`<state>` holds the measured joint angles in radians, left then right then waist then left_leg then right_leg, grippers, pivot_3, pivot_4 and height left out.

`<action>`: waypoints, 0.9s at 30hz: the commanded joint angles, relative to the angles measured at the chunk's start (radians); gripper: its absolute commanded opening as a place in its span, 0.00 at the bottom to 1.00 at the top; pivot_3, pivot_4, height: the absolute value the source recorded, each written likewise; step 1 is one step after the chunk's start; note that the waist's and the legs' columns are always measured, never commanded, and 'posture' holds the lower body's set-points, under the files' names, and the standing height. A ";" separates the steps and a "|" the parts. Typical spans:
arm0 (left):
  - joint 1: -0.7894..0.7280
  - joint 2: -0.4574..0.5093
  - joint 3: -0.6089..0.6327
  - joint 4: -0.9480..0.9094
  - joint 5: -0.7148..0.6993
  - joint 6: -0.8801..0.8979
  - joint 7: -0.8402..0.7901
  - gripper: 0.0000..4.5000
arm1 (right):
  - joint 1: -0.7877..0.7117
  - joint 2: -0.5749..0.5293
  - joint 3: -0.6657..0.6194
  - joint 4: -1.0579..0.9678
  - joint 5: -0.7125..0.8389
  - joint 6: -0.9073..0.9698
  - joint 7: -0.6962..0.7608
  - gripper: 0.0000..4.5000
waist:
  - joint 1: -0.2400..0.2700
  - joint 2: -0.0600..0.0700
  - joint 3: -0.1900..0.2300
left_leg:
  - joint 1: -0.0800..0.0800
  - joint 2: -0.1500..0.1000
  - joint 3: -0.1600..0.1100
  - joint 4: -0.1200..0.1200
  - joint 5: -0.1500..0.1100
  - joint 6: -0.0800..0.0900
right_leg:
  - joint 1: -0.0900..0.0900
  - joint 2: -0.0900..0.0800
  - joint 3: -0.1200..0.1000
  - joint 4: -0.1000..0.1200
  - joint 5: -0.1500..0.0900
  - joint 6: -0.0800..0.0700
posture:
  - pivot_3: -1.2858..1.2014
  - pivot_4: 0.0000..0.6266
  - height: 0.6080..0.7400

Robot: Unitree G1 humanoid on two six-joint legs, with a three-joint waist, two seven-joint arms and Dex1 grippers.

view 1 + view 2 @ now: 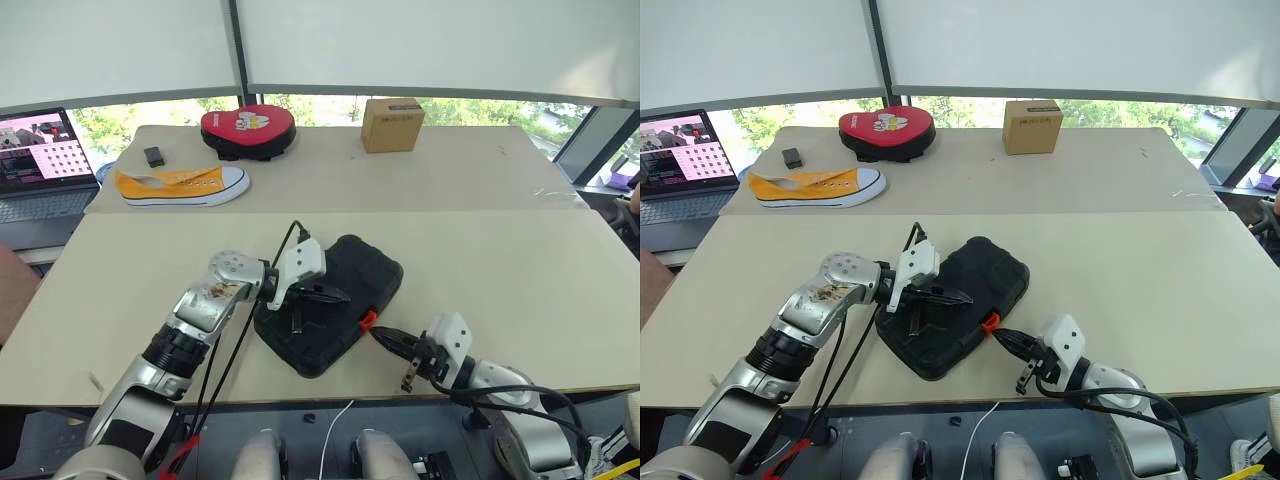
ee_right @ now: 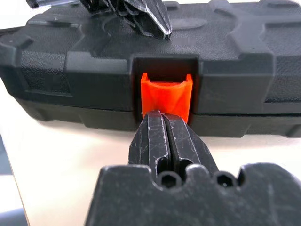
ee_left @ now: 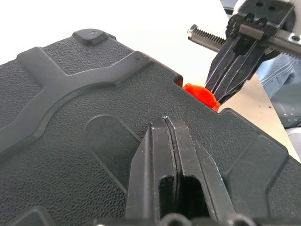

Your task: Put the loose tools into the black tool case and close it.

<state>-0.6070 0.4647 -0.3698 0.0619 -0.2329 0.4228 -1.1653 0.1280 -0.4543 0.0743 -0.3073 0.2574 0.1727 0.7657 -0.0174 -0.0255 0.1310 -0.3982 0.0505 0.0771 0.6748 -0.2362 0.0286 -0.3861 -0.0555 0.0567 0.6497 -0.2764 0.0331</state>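
The black tool case (image 1: pixel 330 303), lid down, lies near the table's front edge (image 1: pixel 330 392) as the left gripper (image 1: pixel 322 296), fingers together, presses on its lid and the right gripper (image 2: pixel 165 123), also pinched shut, meets the orange latch (image 2: pixel 166 96); a firm, straight push while the lid is held should snap it, with open tabletop beyond but little margin toward the near edge

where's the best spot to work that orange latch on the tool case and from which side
Judging by its pose, push the orange latch at its lower lip, coming level from the near front edge of the black tool case, where the shut right gripper already sits. The tab lies in a notch facing outward, while the shut left gripper presses the lid.
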 commanded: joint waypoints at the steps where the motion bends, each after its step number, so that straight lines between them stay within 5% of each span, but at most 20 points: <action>1: 0.060 0.013 -0.067 0.053 0.047 0.055 -0.006 0.01 | -0.044 0.011 0.017 -0.041 0.018 0.051 -0.021 0.01 | 0.001 0.000 0.000 | 0.000 0.000 0.000 0.000 0.000 0.000 | 0.000 0.000 0.000 0.000 0.000 0.000 | 0.52 0.24 1.00; 13: 0.074 0.032 -0.055 0.052 0.054 0.058 0.009 0.01 | -0.124 0.039 0.020 -0.064 0.052 0.065 -0.012 0.01 | -0.002 0.000 0.000 | 0.000 0.000 0.002 -0.001 0.000 0.000 | -0.002 0.000 0.003 0.000 0.000 0.000 | 0.52 0.24 1.00; 16: 0.117 0.035 0.051 -0.018 -0.030 0.076 0.028 0.01 | -0.095 -0.003 0.005 -0.088 0.072 0.089 0.030 0.01 | -0.007 0.000 0.000 | 0.000 0.000 0.002 -0.002 0.000 0.000 | -0.003 0.001 0.004 0.000 0.000 0.000 | 0.52 0.24 1.00; 20: 0.218 0.072 0.273 -0.175 -0.170 0.029 0.039 0.24 | -0.016 -0.107 -0.113 -0.067 0.113 0.045 0.114 0.00 | -0.017 0.000 0.001 | 0.001 0.000 0.004 -0.008 0.000 0.000 | -0.004 0.000 0.006 -0.001 0.000 0.000 | 0.52 0.24 1.00; 27: 0.482 0.227 0.630 -0.311 -0.263 0.040 0.109 0.80 | -0.004 -0.285 -0.366 0.103 0.146 -0.076 0.237 0.48 | -0.012 -0.005 0.008 | -0.001 0.000 0.005 -0.010 0.000 0.000 | -0.006 -0.004 0.006 -0.003 0.000 0.001 | 0.52 0.24 1.00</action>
<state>-0.1903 0.6387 0.1546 -0.2007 -0.4745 0.4442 -1.0677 0.1336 -0.6979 -0.1944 -0.2602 0.3892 0.1642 0.9644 -0.0292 -0.0304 0.1389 -0.3987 0.0499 0.0828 0.6652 -0.2363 0.0285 -0.3916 -0.0600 0.0628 0.6466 -0.2770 0.0349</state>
